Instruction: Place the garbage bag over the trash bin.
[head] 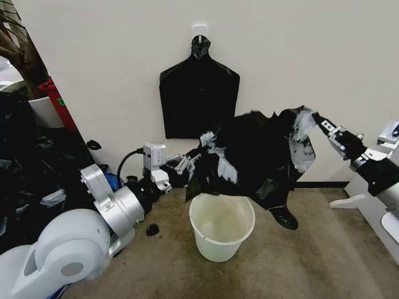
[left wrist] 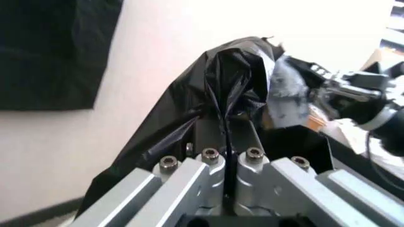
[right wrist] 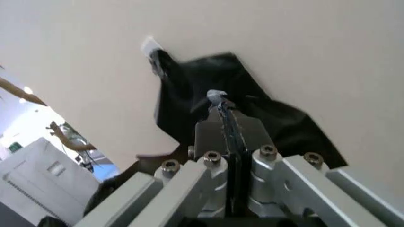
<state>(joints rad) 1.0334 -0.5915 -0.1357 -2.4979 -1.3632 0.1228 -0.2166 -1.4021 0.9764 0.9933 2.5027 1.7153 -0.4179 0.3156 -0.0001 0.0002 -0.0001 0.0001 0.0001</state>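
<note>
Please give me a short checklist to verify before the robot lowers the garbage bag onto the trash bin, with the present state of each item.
1. Left gripper shut on the garbage bag: ok.
2. Right gripper shut on the bag's other edge: ok.
3. Bag held above the trash bin, not touching it: ok.
4. Bag mouth opened downward toward the rim: cannot tell.
5. Bin upright, nothing inside: ok.
6. Bag free of the black bag pack hanging on the wall: ok.

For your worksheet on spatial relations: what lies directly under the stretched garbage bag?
Under the garbage bag, held up by the left gripper and right gripper, stands the open trash bin. The bag hides part of the wall behind it.
</note>
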